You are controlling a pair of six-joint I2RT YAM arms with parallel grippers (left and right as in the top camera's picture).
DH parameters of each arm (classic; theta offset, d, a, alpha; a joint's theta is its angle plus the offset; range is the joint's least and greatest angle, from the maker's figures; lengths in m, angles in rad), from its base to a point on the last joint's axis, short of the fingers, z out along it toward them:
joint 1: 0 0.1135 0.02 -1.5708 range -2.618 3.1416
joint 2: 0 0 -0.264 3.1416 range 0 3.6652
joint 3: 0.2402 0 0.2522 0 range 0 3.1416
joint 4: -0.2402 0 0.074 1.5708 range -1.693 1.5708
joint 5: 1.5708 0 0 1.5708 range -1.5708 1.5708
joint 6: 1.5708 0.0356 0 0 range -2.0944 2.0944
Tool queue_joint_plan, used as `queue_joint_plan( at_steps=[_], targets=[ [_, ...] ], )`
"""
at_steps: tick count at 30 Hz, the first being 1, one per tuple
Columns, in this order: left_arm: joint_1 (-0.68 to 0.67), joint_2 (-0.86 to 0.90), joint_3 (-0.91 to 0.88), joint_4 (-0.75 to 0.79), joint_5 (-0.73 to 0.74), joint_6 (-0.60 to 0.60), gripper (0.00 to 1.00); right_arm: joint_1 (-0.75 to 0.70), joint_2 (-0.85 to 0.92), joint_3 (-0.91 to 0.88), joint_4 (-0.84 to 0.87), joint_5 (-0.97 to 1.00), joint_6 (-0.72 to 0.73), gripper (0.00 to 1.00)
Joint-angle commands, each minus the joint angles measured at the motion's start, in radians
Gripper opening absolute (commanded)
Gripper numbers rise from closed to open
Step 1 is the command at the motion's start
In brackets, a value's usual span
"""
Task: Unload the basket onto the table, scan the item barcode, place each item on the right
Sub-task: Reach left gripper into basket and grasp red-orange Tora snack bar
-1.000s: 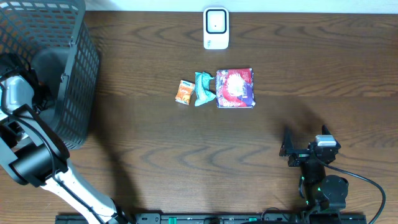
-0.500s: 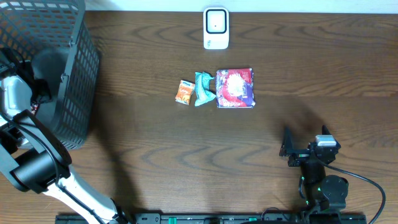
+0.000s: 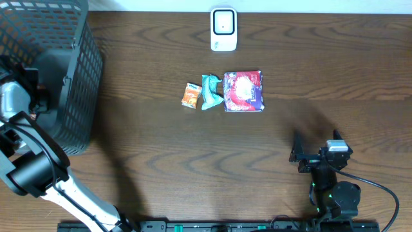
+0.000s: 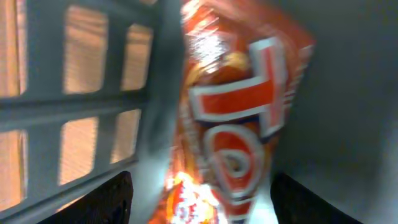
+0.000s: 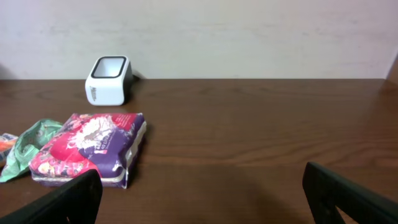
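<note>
Lettering on orange snack bag [image 4: 236, 118] blurred, unreadable, btwn left jaws spread apart; right jaws wide too.

Dark wood-grain table [image 3: 161, 148], grey plastic lattice basket [image 3: 71, 77], glossy orange snack bag [image 4: 236, 124], smooth white plastic barcode scanner [image 3: 223, 29]

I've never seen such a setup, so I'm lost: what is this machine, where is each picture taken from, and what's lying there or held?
These are two robot arms at a wooden table, each ending in a two-finger gripper. One picture looks down from above; the other two come from wrist cameras. On the table sit a white scanner, a purple pack, a teal packet and a small orange packet. The left gripper is inside the grey basket, fingers apart around an orange snack bag that looks loose, not pinched. The right gripper is open and empty.
</note>
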Motion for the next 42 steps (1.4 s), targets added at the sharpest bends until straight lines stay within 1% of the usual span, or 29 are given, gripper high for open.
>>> queue_joint_plan(
  at_steps=[1, 4, 5, 6, 7, 10, 11, 15, 18, 20, 24, 27, 30, 31, 36, 38, 40, 42],
  targets=[
    [0.03, 0.035, -0.006, -0.014, 0.072, 0.023, 0.68, -0.006, -0.004, -0.002, -0.004, -0.002, -0.011, 0.99],
    [0.042, 0.059, -0.008, -0.021, 0.103, 0.023, 0.62, -0.006, -0.004, -0.002, -0.004, -0.002, -0.011, 0.99],
    [0.042, 0.066, -0.009, -0.024, 0.102, 0.023, 0.56, -0.006, -0.004, -0.002, -0.004, -0.002, -0.011, 0.99],
    [0.043, 0.072, -0.011, -0.025, 0.102, 0.023, 0.47, -0.006, -0.004, -0.002, -0.004, -0.002, -0.011, 0.99],
    [0.043, 0.077, -0.011, -0.029, 0.102, 0.022, 0.34, -0.006, -0.004, -0.002, -0.004, -0.002, -0.011, 0.99],
    [0.043, 0.083, -0.012, -0.042, 0.102, 0.019, 0.11, -0.006, -0.004, -0.002, -0.004, -0.002, -0.011, 0.99],
    [0.043, 0.083, -0.012, -0.047, 0.102, 0.016, 0.08, -0.006, -0.004, -0.002, -0.004, -0.002, -0.011, 0.99],
    [0.04, 0.072, -0.011, -0.089, 0.103, 0.006, 0.07, -0.006, -0.004, -0.002, -0.004, -0.002, -0.011, 0.99],
    [0.029, 0.027, -0.011, -0.097, 0.115, -0.053, 0.07, -0.006, -0.004, -0.002, -0.004, -0.002, -0.011, 0.99],
    [0.018, -0.025, -0.011, -0.099, 0.182, -0.071, 0.07, -0.006, -0.004, -0.002, -0.004, -0.002, -0.011, 0.99],
    [-0.023, -0.171, -0.01, -0.08, 0.388, -0.089, 0.07, -0.006, -0.004, -0.002, -0.004, -0.002, -0.011, 0.99],
    [-0.06, -0.288, -0.01, -0.037, 0.466, -0.123, 0.07, -0.006, -0.004, -0.002, -0.004, -0.002, -0.011, 0.99],
    [-0.107, -0.426, -0.01, 0.021, 0.468, -0.209, 0.07, -0.006, -0.004, -0.002, -0.004, -0.002, -0.011, 0.99],
    [-0.113, -0.443, -0.01, 0.028, 0.468, -0.219, 0.07, -0.006, -0.004, -0.002, -0.004, -0.002, -0.011, 0.99],
    [-0.165, -0.594, -0.01, 0.121, 0.468, -0.347, 0.07, -0.006, -0.004, -0.002, -0.004, -0.002, -0.011, 0.99],
    [-0.18, -0.644, -0.01, 0.174, 0.468, -0.431, 0.07, -0.006, -0.004, -0.002, -0.004, -0.002, -0.011, 0.99],
    [-0.19, -0.695, -0.01, 0.242, 0.47, -0.557, 0.07, -0.006, -0.004, -0.002, -0.004, -0.002, -0.011, 0.99],
    [-0.197, -0.734, -0.01, 0.31, 0.518, -0.705, 0.07, -0.006, -0.004, -0.002, -0.004, -0.002, -0.011, 0.99]
  ],
)
